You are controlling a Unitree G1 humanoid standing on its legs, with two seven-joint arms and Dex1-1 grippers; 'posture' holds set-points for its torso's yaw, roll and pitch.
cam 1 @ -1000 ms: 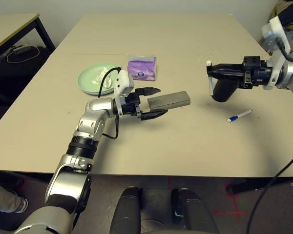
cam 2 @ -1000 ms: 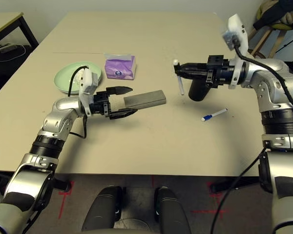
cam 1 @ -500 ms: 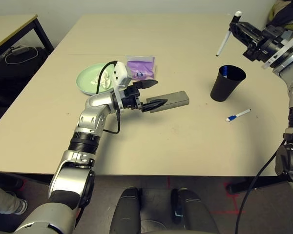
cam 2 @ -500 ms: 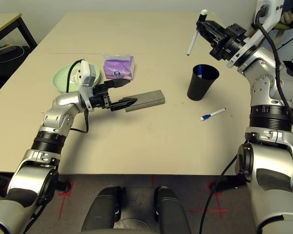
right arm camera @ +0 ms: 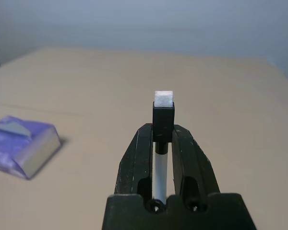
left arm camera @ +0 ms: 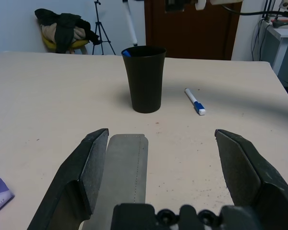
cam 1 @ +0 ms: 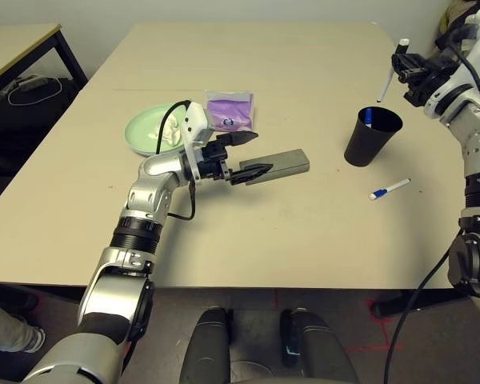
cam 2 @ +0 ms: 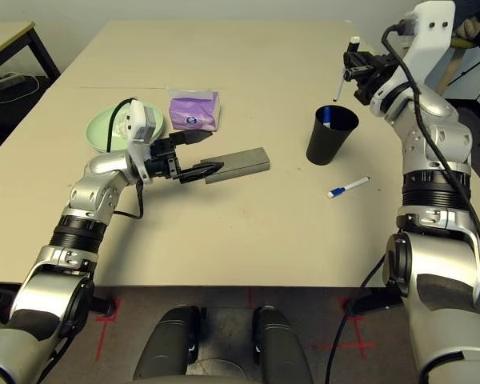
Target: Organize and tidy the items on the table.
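**Ana:** Left eye view first: where does the cup sit from the pen in the air?

**Ben:** The right gripper (cam 1: pixel 402 66) is clamped on a marker pen (cam 1: pixel 388 75), which hangs nearly upright, its lower tip slanted toward the black cup (cam 1: pixel 373 136). The cup stands on the table (cam 1: pixel 320 240) below that tip and slightly nearer the robot. I'd judge the pen needs to come down along its own length.

**Ana:** Anything in the cup?

**Ben:** One blue-capped pen shows at the rim. Another marker (cam 1: pixel 390 190) lies flat on the table just beside the cup, on the robot's side, nearer the right arm.

**Ana:** And the left arm?

**Ben:** The left gripper (left arm camera: pixel 168 163) is spread wide and level, with the glasses case (cam 1: pixel 276 165) on the table below its fingers, long axis running toward the cup. One finger (left arm camera: pixel 93 165) overlaps the case in view but is well above it.

**Ana:** The rest?

**Ben:** A green plate (cam 1: pixel 148 128) with a crumpled tissue and a purple tissue pack (cam 1: pixel 230 111) lie beyond the left gripper.
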